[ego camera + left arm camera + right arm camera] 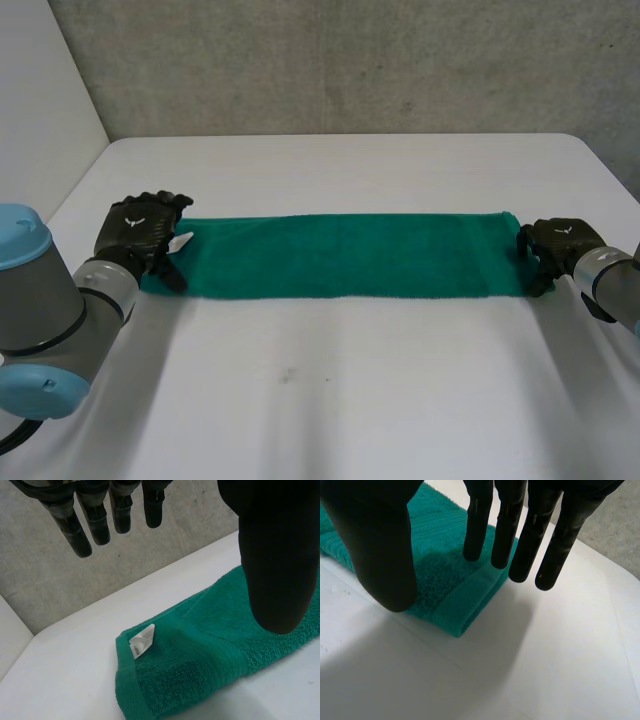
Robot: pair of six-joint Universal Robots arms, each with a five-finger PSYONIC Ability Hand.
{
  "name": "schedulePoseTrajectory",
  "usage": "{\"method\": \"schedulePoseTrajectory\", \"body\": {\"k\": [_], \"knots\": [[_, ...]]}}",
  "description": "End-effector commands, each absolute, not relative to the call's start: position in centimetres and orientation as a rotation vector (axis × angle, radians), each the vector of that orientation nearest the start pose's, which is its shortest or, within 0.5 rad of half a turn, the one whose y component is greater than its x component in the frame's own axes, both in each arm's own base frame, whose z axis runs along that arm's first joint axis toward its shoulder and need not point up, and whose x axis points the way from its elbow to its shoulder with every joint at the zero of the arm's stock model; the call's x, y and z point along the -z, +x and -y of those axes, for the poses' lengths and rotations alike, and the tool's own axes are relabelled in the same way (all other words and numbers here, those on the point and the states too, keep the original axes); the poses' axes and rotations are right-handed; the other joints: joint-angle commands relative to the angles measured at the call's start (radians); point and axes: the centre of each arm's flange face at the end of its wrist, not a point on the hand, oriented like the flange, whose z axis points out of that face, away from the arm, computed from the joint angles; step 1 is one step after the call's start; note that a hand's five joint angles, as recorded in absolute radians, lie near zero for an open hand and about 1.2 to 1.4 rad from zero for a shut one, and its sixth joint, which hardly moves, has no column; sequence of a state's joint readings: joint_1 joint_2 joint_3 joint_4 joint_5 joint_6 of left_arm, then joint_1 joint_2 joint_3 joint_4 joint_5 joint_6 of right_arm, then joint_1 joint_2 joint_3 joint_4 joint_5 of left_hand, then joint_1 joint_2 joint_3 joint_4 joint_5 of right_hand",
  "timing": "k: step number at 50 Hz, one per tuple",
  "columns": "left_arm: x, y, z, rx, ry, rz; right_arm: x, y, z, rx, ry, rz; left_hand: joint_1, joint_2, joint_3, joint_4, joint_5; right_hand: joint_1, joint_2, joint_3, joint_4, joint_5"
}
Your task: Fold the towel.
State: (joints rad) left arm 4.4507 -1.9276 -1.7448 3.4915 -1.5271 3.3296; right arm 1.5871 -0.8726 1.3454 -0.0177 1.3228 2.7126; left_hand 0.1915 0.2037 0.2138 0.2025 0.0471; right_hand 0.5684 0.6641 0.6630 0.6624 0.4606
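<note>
- The towel lies flat as a long, narrow strip across the middle of the white surface, its long sides running from one hand to the other.
- Its thick, rounded short ends suggest more than one layer, so I judge that a lengthwise fold is already made.
- What seems left is the crosswise folding: bringing one short end over to the other, perhaps more than once, until the strip becomes a compact packet.
- The left hand is at the towel's left short end. In its wrist view the fingers are straight and spread well apart from the thumb, raised above the cloth and gripping nothing.
- The right hand is at the towel's right short end. It is likewise spread, its fingers straight over the hem and the thumb apart, with no cloth pinched.
- The towel is deep green terry with a fine looped pile, and a flatter woven band runs along each short hem.
- A small white label sticks up from the towel's left end, creased and pointed.
- The surface around the towel is smooth and matt, and a rough grey wall stands beyond the towel's far side.
</note>
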Motion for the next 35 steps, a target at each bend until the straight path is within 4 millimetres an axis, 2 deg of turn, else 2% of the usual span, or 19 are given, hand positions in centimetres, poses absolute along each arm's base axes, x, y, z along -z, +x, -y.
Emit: {"method": "schedulePoseTrajectory", "body": {"k": [1,4,19,22,24,27,29,31,33,34,35], "knots": [[-17.1,-21.9,29.6,2.057,0.597,-2.407,-12.0,15.7,39.1,1.699,-0.778,-2.549,-0.017,-0.029,-0.039,-0.028,-0.047,0.497,0.401,0.402,0.402,0.430],[-17.0,-21.9,29.6,2.053,0.598,-2.410,-12.0,15.1,39.6,1.718,-0.759,-2.562,-0.017,-0.029,-0.039,-0.028,-0.047,0.743,0.647,0.649,0.649,0.676],[-17.0,-21.9,29.4,2.052,0.595,-2.408,-11.7,13.1,40.5,1.728,-0.698,-2.619,-0.017,-0.029,-0.039,-0.028,-0.047,0.828,0.732,0.733,0.734,0.761],[-17.2,-21.8,29.3,2.058,0.595,-2.405,-12.2,11.7,41.2,1.760,-0.654,-2.654,-0.017,-0.029,-0.039,-0.028,-0.047,0.828,0.732,0.733,0.734,0.761],[-17.4,-21.8,29.3,2.063,0.593,-2.399,-12.8,9.1,42.2,1.822,-0.650,-2.736,-0.017,-0.029,-0.039,-0.028,-0.047,0.828,0.732,0.733,0.734,0.761],[-17.5,-21.8,29.2,2.068,0.594,-2.397,-13.6,6.4,43.2,1.898,-0.746,-2.832,-0.017,-0.029,-0.039,-0.028,-0.047,0.828,0.732,0.733,0.734,0.761],[-17.6,-21.8,29.2,2.071,0.593,-2.394,-13.8,5.6,43.4,1.912,-0.776,-2.861,-0.017,-0.029,-0.039,-0.028,-0.047,0.828,0.732,0.733,0.734,0.761],[-17.6,-21.8,29.1,2.071,0.593,-2.394,-14.3,4.8,43.7,1.938,-0.918,-2.905,-0.017,-0.029,-0.039,-0.028,-0.047,0.828,0.732,0.733,0.734,0.761],[-17.7,-21.8,29.1,2.073,0.591,-2.392,-14.6,4.8,43.8,1.948,-0.936,-2.900,-0.017,-0.029,-0.039,-0.028,-0.047,0.828,0.732,0.733,0.734,0.761],[-17.8,-21.8,29.1,2.078,0.590,-2.387,-16.1,5.3,44.0,2.021,-0.924,-2.857,-0.017,-0.029,-0.039,-0.028,-0.047,0.828,0.732,0.733,0.734,0.761],[-17.9,-21.7,29.0,2.078,0.590,-2.387,-16.1,5.3,44.0,2.021,-0.924,-2.856,-0.017,-0.029,-0.039,-0.028,-0.047,0.828,0.732,0.733,0.734,0.761]]}}
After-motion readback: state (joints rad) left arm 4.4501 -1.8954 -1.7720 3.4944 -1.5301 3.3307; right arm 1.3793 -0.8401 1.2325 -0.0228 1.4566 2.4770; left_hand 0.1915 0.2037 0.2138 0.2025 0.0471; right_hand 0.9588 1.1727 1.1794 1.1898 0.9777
